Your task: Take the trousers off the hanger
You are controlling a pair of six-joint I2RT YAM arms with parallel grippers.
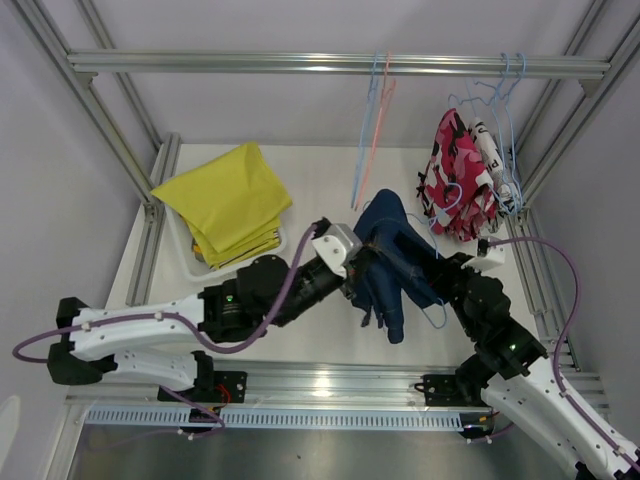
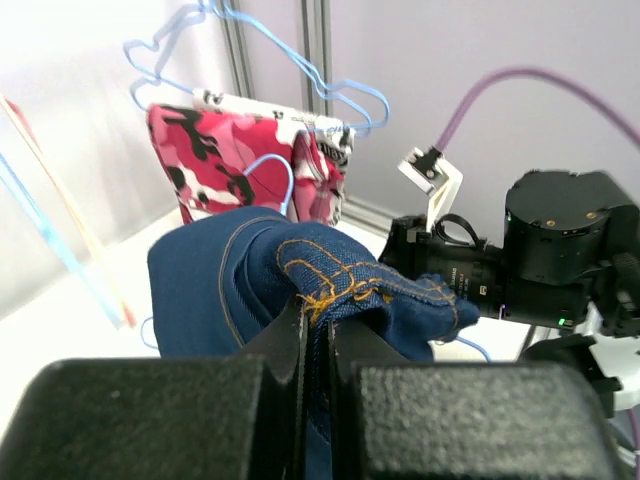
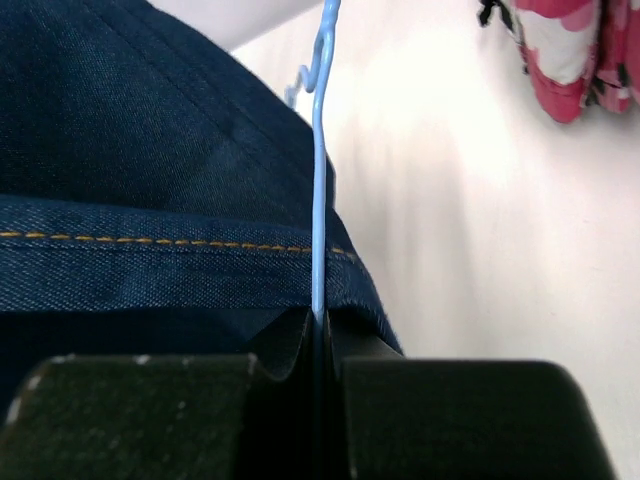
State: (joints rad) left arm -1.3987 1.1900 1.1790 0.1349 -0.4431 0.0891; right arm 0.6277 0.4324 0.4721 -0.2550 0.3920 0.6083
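The navy blue trousers [image 1: 392,258] with orange stitching hang between my two grippers above the table's middle. My left gripper [image 1: 362,268] is shut on their waistband edge [image 2: 340,290]. My right gripper [image 1: 447,272] is shut on the light blue wire hanger [image 3: 319,170] that runs through the trousers [image 3: 150,180]; part of that hanger [image 1: 437,318] shows below them. Pink-red patterned trousers [image 1: 455,180] and white lettered trousers [image 1: 490,150] hang on blue hangers at the right of the rail. Yellow trousers [image 1: 232,198] lie folded in the tray; camouflage cloth [image 1: 240,246] peeks out under them.
A white tray [image 1: 190,262] stands at the left. Empty blue and pink hangers [image 1: 372,130] hang from the metal rail [image 1: 340,64]. Frame posts stand at both sides. The right arm's wrist [image 2: 560,250] is close in front of the left gripper.
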